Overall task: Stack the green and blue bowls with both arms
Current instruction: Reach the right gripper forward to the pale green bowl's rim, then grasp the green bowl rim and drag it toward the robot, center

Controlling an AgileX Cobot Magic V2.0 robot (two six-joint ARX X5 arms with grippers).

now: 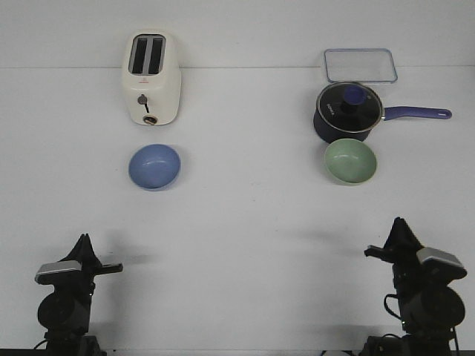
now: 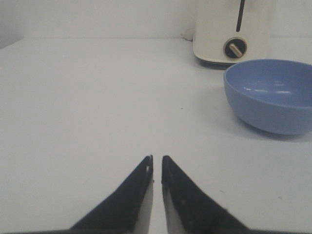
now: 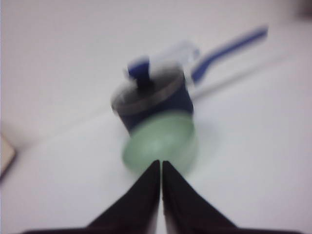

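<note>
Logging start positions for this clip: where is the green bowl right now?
In the front view the green bowl sits on the table's right side, just in front of the lidded saucepan, well ahead of the right gripper.

Both arms low at near table edge
left gripper (image 1: 87,241) and right gripper (image 1: 398,225) closed, empty, pointing forward.
</note>
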